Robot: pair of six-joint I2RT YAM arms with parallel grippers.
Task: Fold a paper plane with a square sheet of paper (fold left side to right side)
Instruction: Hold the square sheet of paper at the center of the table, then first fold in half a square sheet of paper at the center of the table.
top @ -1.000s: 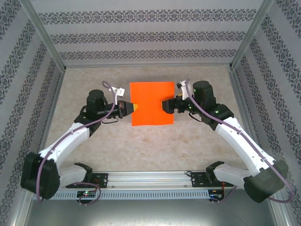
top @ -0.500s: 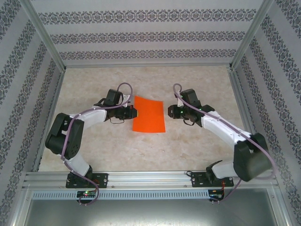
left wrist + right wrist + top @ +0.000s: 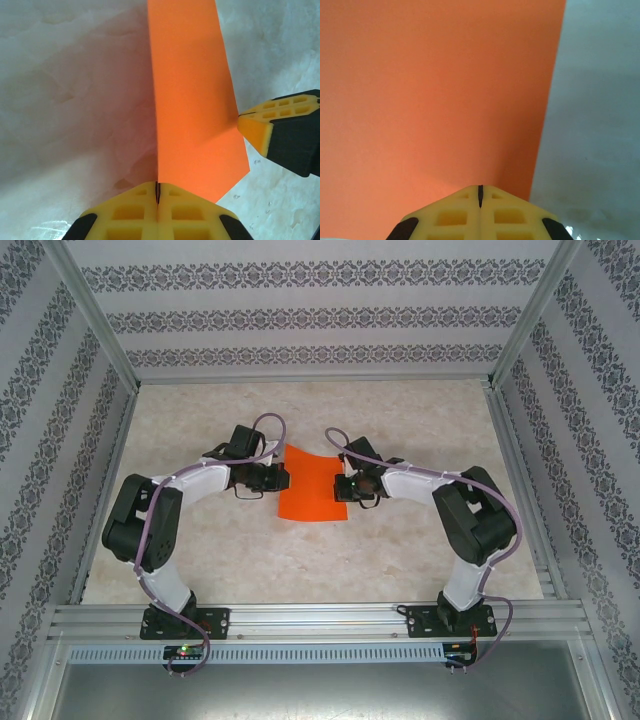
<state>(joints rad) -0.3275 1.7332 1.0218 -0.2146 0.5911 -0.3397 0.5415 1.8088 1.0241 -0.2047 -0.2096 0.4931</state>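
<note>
The square sheet of paper (image 3: 312,490) is bright orange and lies mid-table as a nearly square shape. My left gripper (image 3: 284,478) is shut on its left edge. In the left wrist view that edge runs straight into the closed yellow jaws of the left gripper (image 3: 157,192), and the paper (image 3: 192,100) stretches away, its left side raised above a shadow. My right gripper (image 3: 345,487) meets the sheet's right edge, and one of its fingertips (image 3: 257,131) touches that edge. In the right wrist view the right gripper (image 3: 480,192) is shut where the paper (image 3: 430,90) rises to it.
The marble-patterned table (image 3: 420,550) lies bare around the sheet. Patterned walls with metal posts (image 3: 105,340) close the left, back and right. The aluminium rail (image 3: 320,620) carrying both arm bases runs along the near edge.
The right gripper went from open to shut and moved left onto the paper's right edge. Both arms have drawn in with elbows swung inward. The orange shape looks narrower than a second ago.
</note>
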